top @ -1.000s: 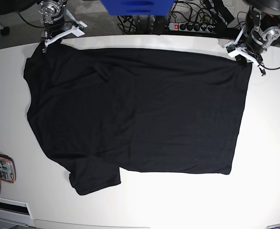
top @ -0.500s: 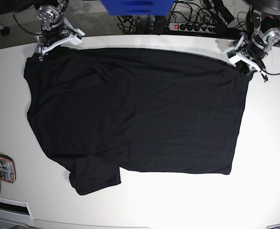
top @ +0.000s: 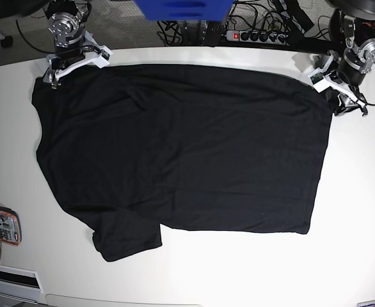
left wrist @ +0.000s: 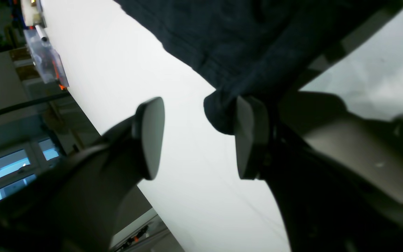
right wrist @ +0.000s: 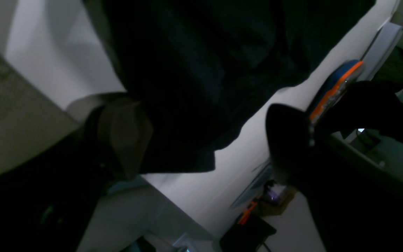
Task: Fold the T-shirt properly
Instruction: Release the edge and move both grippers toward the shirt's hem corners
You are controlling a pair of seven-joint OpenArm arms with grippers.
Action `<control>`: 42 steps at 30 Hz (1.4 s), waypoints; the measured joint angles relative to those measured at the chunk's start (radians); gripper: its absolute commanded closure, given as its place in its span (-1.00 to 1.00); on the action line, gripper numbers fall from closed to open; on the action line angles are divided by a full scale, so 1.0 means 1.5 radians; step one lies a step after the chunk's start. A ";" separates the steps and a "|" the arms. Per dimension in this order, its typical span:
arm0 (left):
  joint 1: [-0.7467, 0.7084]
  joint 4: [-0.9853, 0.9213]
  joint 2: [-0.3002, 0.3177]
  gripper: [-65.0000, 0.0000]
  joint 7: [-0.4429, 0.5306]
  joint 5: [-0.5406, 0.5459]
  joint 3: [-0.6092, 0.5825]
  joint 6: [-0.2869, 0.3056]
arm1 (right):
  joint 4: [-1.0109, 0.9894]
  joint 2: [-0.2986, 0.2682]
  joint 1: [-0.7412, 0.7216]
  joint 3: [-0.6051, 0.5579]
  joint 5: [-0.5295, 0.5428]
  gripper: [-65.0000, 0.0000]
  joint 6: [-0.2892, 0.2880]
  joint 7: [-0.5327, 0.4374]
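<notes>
The black T-shirt lies spread flat on the white table, one sleeve at the near left. My left gripper stands at the shirt's far right corner. In the left wrist view, the left gripper is open and a curled corner of the T-shirt rests against one pad. My right gripper is at the far left corner. The right wrist view shows the right gripper wide open, and the edge of the T-shirt lies loose between its fingers.
An orange and blue device lies at the table's near left edge. A power strip with cables and a blue object sit behind the far edge. White table shows around the shirt on all sides.
Both grippers have gone from shut to open, letting go of the shirt's two far corners. The far edge now lies flat on the table, and both grippers have shifted slightly.
</notes>
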State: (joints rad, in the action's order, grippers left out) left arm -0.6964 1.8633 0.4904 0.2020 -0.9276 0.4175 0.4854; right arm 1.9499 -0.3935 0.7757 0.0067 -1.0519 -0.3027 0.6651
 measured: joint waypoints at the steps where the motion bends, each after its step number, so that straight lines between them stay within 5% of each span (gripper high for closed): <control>1: -0.001 0.000 0.000 0.05 0.000 0.001 0.000 0.000 | 0.000 0.000 0.000 0.000 0.000 -0.60 0.000 0.000; 16: 0.009 0.072 0.000 0.05 0.000 0.005 0.005 0.001 | 0.003 0.005 -0.043 0.038 0.019 -0.60 -0.024 -0.009; 22: 0.151 0.061 -0.038 0.05 0.001 0.003 0.005 -0.006 | 0.004 0.005 -0.141 0.052 0.019 -0.60 -0.020 -0.009; 32: 0.297 0.016 -0.077 0.05 -0.006 0.005 0.002 -0.001 | 0.003 0.006 -0.261 0.049 0.019 -0.60 -0.137 -0.003; 42: 0.406 -0.092 -0.100 0.05 -0.013 0.001 -0.034 0.004 | -0.002 0.009 -0.390 0.016 0.019 -0.60 -0.159 0.001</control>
State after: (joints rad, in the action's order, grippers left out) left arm -0.0875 1.7248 0.3401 0.1829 -0.9268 0.3660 0.4908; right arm 1.9469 -0.3805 0.1913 0.0307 -1.0229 -0.5407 0.6666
